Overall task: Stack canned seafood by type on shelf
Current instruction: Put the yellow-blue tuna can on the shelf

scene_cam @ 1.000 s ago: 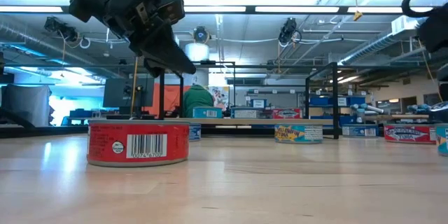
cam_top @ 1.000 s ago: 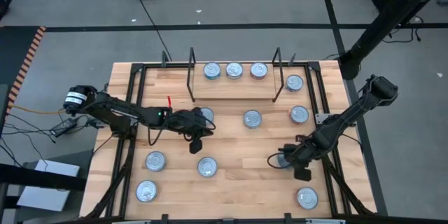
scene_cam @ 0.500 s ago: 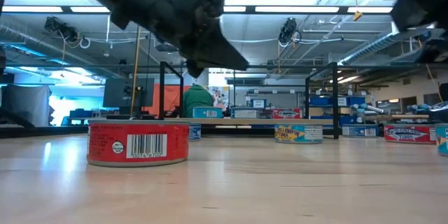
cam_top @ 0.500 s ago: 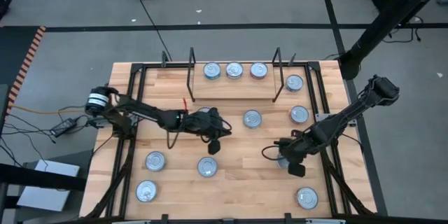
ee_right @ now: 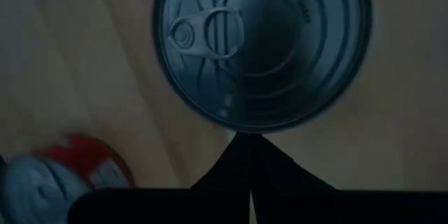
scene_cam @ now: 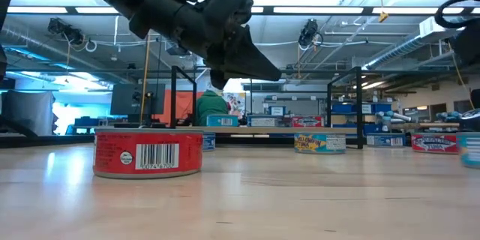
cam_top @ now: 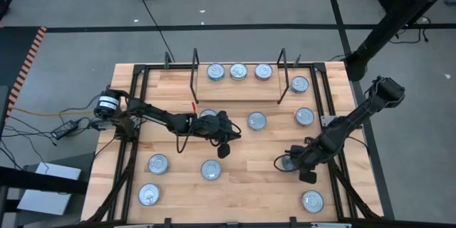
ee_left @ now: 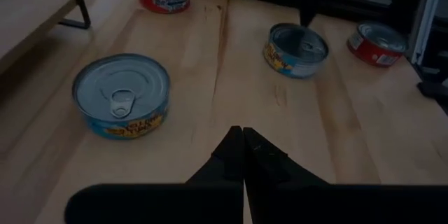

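Sorting barely begun: three tins (cam_top: 238,72) on the shelf (cam_top: 235,89) at upper centre, both tools clenched and empty, left tool (cam_top: 222,146) mid-frame, right tool (cam_top: 305,171) at lower right over a tin (ee_right: 260,45); next, opening to grasp.

Both dark arms reach low over the table's middle; left gripper (cam_top: 229,135) and right gripper (cam_top: 291,162) are closed, empty.

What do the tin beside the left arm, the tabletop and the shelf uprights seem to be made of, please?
Tin: probably metal, with a shiny silver lid, pull ring and a printed blue label.
Tabletop: light wood planks, with visible grain and seams.
Shelf uprights: thin black rods, probably painted metal wire.
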Controlling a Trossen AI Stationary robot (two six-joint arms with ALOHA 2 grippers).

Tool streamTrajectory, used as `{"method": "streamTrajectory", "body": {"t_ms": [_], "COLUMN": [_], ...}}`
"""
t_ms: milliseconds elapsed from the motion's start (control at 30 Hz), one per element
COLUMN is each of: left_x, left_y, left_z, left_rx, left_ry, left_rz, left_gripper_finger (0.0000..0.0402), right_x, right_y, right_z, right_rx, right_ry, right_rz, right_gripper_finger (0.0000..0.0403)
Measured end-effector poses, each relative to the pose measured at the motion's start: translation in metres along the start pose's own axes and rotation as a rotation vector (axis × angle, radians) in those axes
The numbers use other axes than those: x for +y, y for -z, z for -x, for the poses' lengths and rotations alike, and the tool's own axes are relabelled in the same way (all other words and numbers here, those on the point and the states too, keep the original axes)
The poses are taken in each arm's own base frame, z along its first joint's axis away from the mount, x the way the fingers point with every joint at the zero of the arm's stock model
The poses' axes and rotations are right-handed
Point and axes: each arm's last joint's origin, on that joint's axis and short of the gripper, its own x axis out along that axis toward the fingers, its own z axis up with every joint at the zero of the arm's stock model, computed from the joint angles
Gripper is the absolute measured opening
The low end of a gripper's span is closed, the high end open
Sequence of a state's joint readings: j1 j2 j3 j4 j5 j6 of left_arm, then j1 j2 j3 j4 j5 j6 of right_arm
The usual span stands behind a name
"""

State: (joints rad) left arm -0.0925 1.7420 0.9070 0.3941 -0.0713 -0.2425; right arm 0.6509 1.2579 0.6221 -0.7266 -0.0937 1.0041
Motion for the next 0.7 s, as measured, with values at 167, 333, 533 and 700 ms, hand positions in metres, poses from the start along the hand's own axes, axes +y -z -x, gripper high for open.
{"method": "streamTrajectory", "body": {"t_ms": [167,333,533,700], "left_x": [0.001,0.001,0.001,-0.001], "left_y": [-0.001,0.001,0.012,0.022], "left_z": [0.000,-0.003,-0.017,-0.026], "left_rx": [-0.011,-0.017,-0.042,-0.047], "left_ry": [-0.022,-0.037,-0.022,-0.017], "left_rz": [-0.001,-0.001,0.051,0.075], "left_gripper_finger": [0.0000,0.0000,0.0001,0.0001], "right_x": [0.002,0.009,0.004,-0.002], "right_y": [-0.012,-0.021,-0.019,-0.024], "right_z": [0.001,0.011,0.012,0.002], "right_rx": [-0.132,-0.170,-0.140,-0.192], "right_ry": [-0.024,-0.051,0.006,-0.017], "right_rz": [-0.041,-0.010,-0.004,-0.007], "right_gripper_finger": [0.0005,0.0005,0.0005,0.0005]}}
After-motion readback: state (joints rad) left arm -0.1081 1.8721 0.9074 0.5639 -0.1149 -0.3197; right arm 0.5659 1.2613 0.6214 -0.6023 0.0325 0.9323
